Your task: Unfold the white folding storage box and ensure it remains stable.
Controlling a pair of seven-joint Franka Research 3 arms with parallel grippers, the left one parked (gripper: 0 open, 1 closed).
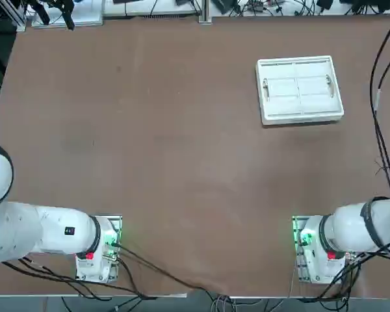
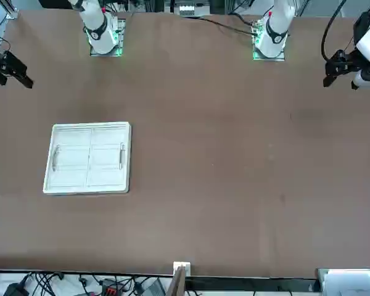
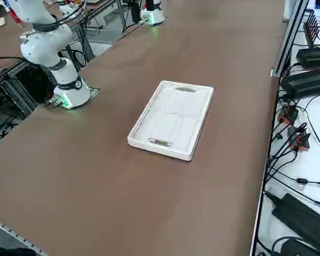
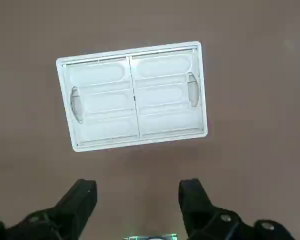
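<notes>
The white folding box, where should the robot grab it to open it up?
Probably by the oval handle hole in one short end panel of the box, coming from above: the box lies flat, and that slot gives something to hook.

white folding storage box (image 1: 300, 90), folded into a flat slab (oval handle holes showing), upper right of the top view

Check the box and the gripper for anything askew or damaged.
Nothing stands out: the white folding storage box lies folded flat, turned slightly on the table, with no visible damage; the right gripper is open, apart from it.
</notes>
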